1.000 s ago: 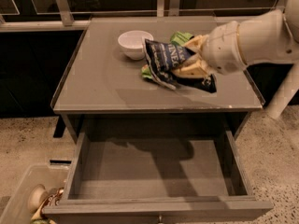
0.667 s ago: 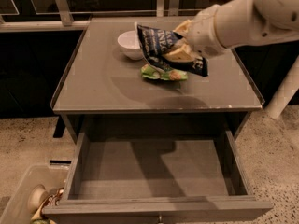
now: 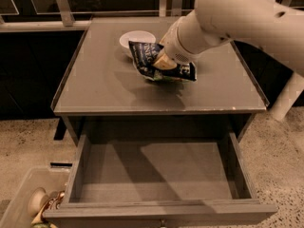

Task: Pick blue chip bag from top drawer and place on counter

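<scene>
Drop-off stage: blue chip bag [image 3: 141, 56] is out of the top drawer [image 3: 156, 175], low over the worktop [image 3: 95, 84].
Tool [image 3: 161, 63] is clamped narrow on the bag's middle, just beside the white bowl [image 3: 137, 36]. Vs 0.7 s ago the bag is lower, approx. at worktop level, prob. touching, though contact is unclear. Placement nearly done; only release left.

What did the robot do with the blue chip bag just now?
The gripper, still holding the blue chip bag, carried it toward the white bowl, above the counter. The white bowl and the open top drawer stayed put.
</scene>
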